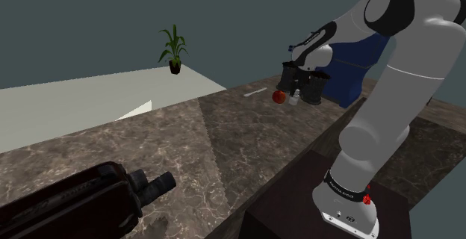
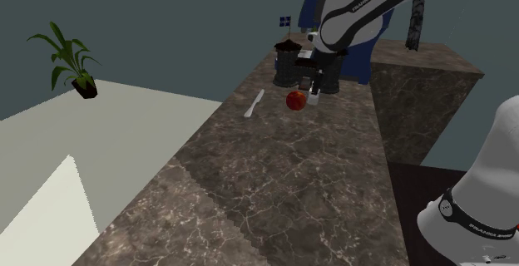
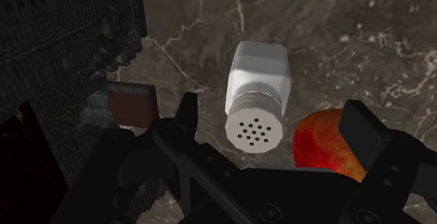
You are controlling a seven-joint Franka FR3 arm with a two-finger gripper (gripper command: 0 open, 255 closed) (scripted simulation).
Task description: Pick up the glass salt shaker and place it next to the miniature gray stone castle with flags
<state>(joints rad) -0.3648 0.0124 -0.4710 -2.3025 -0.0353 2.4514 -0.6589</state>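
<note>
Black tool (image 3: 273,121) hangs wide open over the white salt shaker (image 3: 255,96), upright on the veined table (image 3: 364,33) between a red apple (image 3: 323,145) and the dark castle (image 3: 70,40) — shaker untouched, so grasp, lift and placing apparently all remain.

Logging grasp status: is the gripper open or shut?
Open: the gripper has its fingers apart, the white salt shaker between them untouched.

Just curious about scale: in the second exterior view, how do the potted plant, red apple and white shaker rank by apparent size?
1. potted plant, clearly largest
2. red apple
3. white shaker, smallest, a little under the apple
</note>
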